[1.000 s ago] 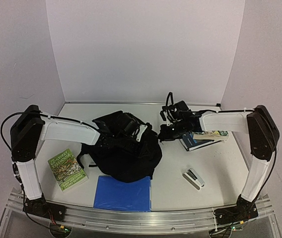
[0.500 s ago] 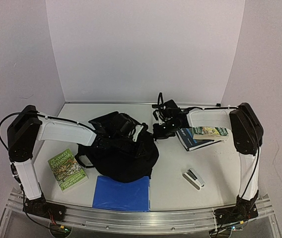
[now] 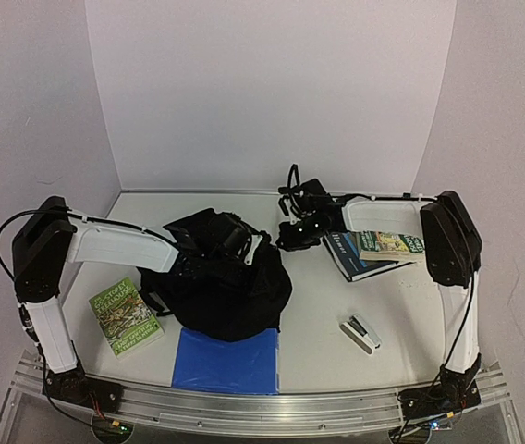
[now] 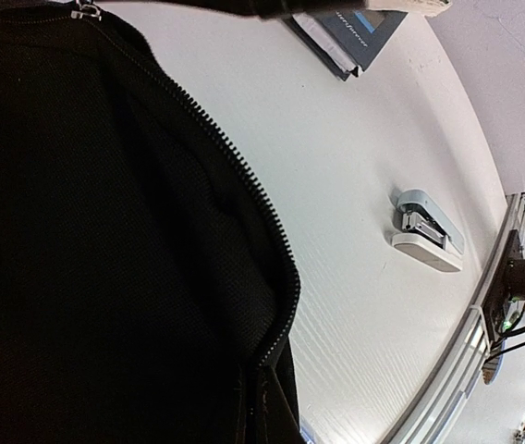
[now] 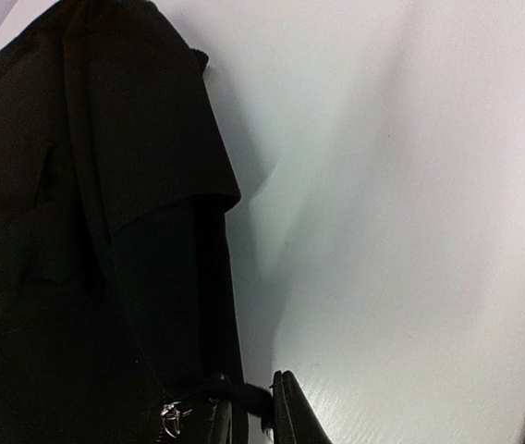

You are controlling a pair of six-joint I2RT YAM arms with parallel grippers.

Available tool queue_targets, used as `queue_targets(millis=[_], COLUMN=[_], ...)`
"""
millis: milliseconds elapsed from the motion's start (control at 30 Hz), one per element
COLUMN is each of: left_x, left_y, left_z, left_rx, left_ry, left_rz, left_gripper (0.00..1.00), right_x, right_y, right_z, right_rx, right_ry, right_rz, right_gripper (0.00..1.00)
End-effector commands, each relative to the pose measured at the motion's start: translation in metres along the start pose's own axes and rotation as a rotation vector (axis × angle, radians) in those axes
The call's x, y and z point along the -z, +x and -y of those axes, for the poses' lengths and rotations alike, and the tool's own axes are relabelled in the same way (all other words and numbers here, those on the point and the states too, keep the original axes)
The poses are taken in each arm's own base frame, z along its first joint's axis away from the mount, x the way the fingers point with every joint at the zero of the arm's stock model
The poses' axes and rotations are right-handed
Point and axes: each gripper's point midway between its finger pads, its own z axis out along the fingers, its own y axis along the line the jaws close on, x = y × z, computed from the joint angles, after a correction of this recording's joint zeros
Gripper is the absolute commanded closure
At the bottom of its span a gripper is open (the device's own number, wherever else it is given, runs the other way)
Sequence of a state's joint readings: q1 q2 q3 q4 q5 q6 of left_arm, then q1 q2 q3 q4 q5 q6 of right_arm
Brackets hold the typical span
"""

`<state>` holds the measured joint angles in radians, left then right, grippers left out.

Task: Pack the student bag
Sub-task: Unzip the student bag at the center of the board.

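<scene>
the black soft fabric backpack [image 3: 227, 294] sits slumped on the white surface [image 3: 327, 301], left of centre, between the two arms. the left hand [image 3: 233, 242] is closed and pressed into the bunched fabric at the bag's top; its fingertips are hidden, so what it pinches cannot be told. its wrist view shows the open black zipper teeth [image 4: 253, 190] running along the bag's edge. the right hand [image 3: 290, 238] hangs just beside the bag's upper right edge. two dark fingers show in its own view, next to a small metal zipper pull [image 5: 172, 418], and it is slightly open. a flat blue folder [image 3: 226, 363] lies just in front of the bag, a green paperback [image 3: 126, 317] to its left, a grey and white stapler [image 3: 360, 333] to the right, and a dark blue book [image 3: 355, 259] beyond the stapler with a green book [image 3: 392, 245] on top.
</scene>
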<state>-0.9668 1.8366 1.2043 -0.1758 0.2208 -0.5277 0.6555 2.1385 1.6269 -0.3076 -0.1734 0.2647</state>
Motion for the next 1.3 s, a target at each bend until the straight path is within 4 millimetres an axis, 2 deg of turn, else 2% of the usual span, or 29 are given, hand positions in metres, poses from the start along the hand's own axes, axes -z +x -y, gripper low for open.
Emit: queue_targets(millis=[0,100,200,267,300,400,533,667,1067,1267], left_x=[0.013,0.014,0.017,0.018,0.018,0.018,0.018,0.018,0.017,0.017], left_y=[0.020,0.021,0.018,0.017,0.016,0.017,0.018,0.019,0.018,0.019], left_z=[0.016,0.022,0.023,0.021,0.020,0.019,0.018,0.018,0.022,0.022], left_rx=[0.035,0.024,0.016,0.018,0.021,0.025,0.033,0.030,0.027,0.030], left_ry=[0.037,0.072,0.074,0.062,0.056,0.053,0.056,0.061,0.077,0.077], left_rz=[-0.071,-0.077,-0.069,-0.064,-0.063,-0.062,-0.059,-0.061,-0.067,-0.074], left_gripper=[1.00,1.00,1.00,1.00,1.00,1.00,1.00,1.00,1.00,1.00], right_x=[0.061,0.066,0.061,0.059,0.058,0.059,0.066,0.070,0.028,0.015], right_y=[-0.071,-0.073,-0.068,-0.066,-0.063,-0.048,-0.037,-0.036,-0.035,-0.034], right_z=[0.000,0.002,0.003,0.003,0.004,-0.001,-0.021,-0.038,-0.026,-0.025], right_rx=[-0.026,-0.029,-0.031,-0.056,-0.086,-0.182,-0.281,-0.326,-0.345,-0.356], right_ry=[0.011,0.024,0.023,0.019,0.009,-0.079,-0.237,-0.358,-0.306,-0.307], right_rz=[0.240,0.251,0.237,0.229,0.221,0.171,0.159,0.164,0.142,0.126], right_gripper=[0.81,0.82,0.90,0.90,0.89,0.74,0.58,0.50,0.52,0.62])
